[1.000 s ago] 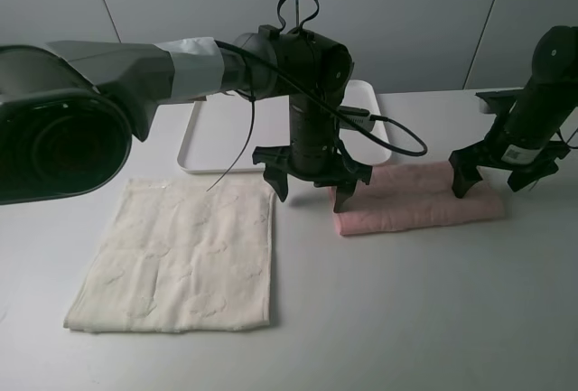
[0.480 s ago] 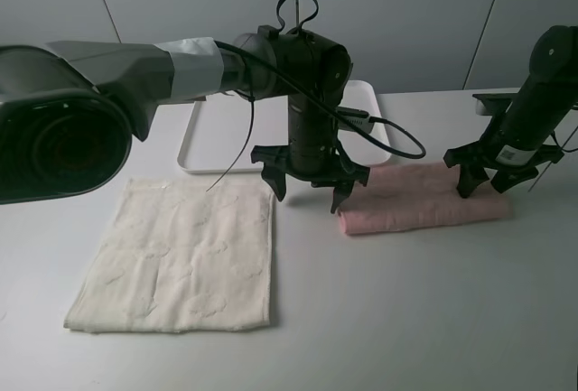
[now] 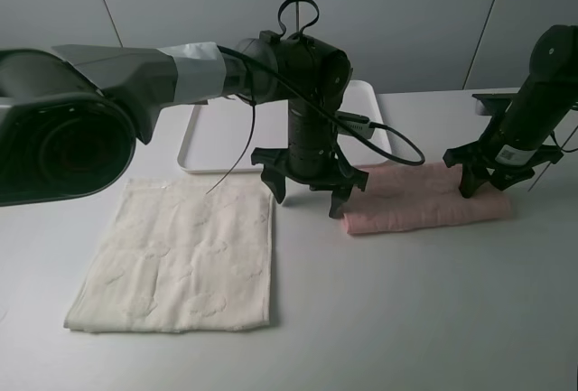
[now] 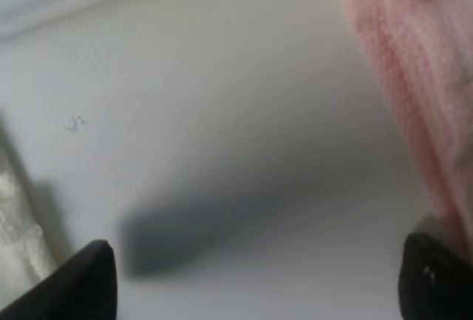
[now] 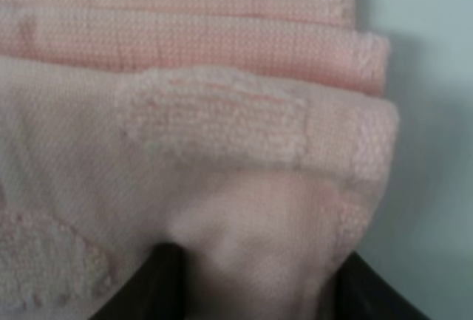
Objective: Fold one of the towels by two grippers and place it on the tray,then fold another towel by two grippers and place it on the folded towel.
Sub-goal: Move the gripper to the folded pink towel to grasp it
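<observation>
The pink towel (image 3: pixel 424 197) lies folded in a long layered strip.

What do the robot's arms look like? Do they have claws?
The left arm has a grey shell wrapped with silver tape, and a black cable loops off it. The left gripper and right gripper are black, each with two pointed fingers, a bit like claws. The right arm is black with a small white sticker.
</observation>
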Controlling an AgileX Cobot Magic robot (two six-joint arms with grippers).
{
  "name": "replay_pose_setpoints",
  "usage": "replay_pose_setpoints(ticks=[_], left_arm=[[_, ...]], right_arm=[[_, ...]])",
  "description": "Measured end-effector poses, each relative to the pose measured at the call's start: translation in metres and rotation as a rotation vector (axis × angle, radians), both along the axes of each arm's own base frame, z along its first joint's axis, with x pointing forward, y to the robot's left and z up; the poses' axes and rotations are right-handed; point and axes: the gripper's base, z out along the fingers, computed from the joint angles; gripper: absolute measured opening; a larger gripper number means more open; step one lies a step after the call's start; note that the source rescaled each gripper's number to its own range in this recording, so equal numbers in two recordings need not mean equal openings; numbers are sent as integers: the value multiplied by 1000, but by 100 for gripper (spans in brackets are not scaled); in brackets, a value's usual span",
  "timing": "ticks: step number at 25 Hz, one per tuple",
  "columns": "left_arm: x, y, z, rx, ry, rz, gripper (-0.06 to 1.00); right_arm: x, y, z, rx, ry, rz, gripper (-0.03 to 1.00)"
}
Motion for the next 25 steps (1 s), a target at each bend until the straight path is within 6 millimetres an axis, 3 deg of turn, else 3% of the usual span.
replay_pose_setpoints(ticks=[10, 18, 25], left_arm=[[12, 6, 23, -89, 2, 23, 98], [13, 2, 24, -131, -4, 36, 98], [11, -1, 7, -110, 1, 53, 98]], right_arm=[[0, 0, 0, 10, -1, 2, 45], [0, 1, 0, 16, -2, 18, 45], [0, 1, 0, 18, -2, 18, 45]])
